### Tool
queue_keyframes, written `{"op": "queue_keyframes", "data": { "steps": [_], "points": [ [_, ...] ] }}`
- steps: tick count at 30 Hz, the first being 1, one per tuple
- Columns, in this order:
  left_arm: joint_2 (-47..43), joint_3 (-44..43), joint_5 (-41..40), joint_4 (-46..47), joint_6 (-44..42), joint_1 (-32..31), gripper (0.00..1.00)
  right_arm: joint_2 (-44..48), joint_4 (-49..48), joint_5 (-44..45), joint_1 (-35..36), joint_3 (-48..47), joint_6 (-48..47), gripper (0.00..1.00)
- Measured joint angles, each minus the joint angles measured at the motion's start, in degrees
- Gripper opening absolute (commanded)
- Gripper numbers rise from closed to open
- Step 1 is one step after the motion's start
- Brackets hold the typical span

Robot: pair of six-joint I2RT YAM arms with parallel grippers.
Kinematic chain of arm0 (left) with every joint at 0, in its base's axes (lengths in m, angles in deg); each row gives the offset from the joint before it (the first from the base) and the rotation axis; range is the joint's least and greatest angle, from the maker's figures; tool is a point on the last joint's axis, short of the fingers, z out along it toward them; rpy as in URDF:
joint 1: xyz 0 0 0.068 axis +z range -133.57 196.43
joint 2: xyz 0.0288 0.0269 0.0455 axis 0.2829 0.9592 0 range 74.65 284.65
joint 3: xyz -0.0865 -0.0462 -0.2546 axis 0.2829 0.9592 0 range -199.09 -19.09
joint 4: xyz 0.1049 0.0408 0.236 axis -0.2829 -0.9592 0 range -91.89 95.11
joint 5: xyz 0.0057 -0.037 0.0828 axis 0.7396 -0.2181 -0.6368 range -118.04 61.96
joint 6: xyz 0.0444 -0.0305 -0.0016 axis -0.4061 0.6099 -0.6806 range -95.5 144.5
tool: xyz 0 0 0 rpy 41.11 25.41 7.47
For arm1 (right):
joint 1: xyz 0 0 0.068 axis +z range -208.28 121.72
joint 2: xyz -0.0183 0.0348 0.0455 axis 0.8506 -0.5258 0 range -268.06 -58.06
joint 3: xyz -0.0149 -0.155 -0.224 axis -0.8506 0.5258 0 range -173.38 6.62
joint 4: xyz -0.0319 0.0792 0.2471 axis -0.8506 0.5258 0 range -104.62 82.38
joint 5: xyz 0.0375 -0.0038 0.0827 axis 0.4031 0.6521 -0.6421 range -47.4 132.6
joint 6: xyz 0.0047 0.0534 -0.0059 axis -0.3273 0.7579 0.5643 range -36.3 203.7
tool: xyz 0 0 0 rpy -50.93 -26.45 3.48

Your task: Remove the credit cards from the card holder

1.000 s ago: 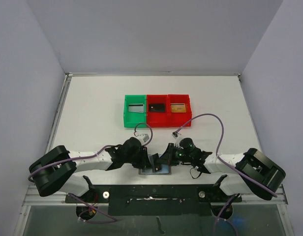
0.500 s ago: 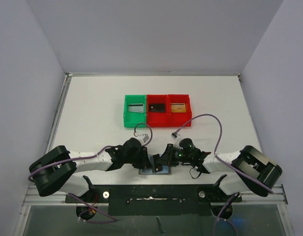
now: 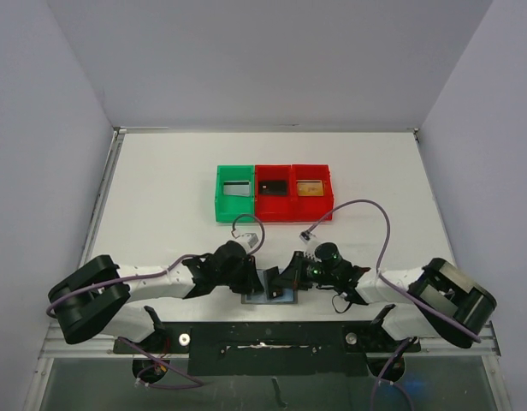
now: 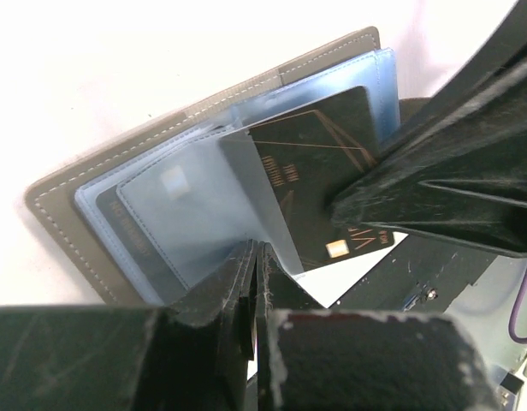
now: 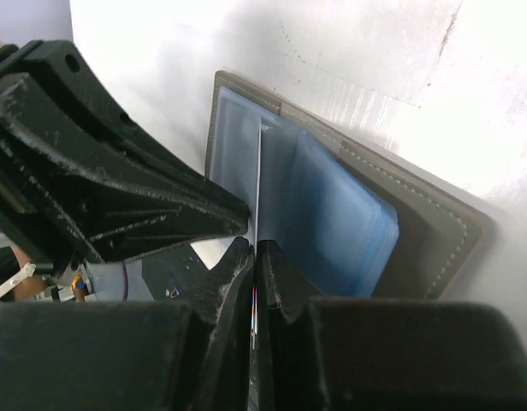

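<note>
Pull axis: black card (image 4: 310, 163) points lengthwise toward right hand (image 5: 255, 248), clenched on it; left hand (image 4: 257, 255) presses down on card holder (image 4: 54, 205).

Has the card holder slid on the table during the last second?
No. The card holder sits where it was in the top view, just beyond the black base rail and straight below the middle red bin.

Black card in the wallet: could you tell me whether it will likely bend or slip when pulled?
Probably stiff: the black card tilts up with straight edges beyond the wallet. Likely slippery: the clear sleeve over it looks smooth, so it should slide out easily. Being thin, it might pivot in the narrow pinch of the right gripper.
</note>
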Motion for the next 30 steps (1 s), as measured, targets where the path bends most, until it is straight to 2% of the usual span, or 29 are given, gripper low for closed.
{"op": "queue_keyframes", "data": {
  "steps": [5, 11, 15, 18, 24, 30],
  "points": [
    [-3.4, 0.5, -1.8, -1.6, -0.6, 0.0, 0.20, 7.5, 0.4, 1.7, 0.0, 3.7, -1.7, 0.00],
    [-11.6, 0.7, -5.0, -2.7, -2.1, 0.0, 0.34, 16.9, 1.7, 5.0, 0.0, 5.8, -6.6, 0.00],
    [-13.8, -0.1, -7.6, -4.9, -3.5, 0.2, 0.38, 22.0, 2.1, 7.9, 0.8, 6.1, -11.3, 0.00],
    [-13.9, -2.0, -8.7, -7.7, -4.8, 1.5, 0.39, 26.0, 2.1, 12.4, 4.3, 6.1, -17.1, 0.00],
    [-14.2, -6.9, -7.5, -13.2, -8.0, 9.4, 0.47, 30.4, -0.6, 19.5, 15.2, 6.6, -32.9, 0.00],
    [-18.9, -7.7, -6.0, -17.6, -9.6, 16.0, 0.53, 31.6, -2.2, 21.2, 16.3, 7.5, -44.2, 0.00]
  ]
}}
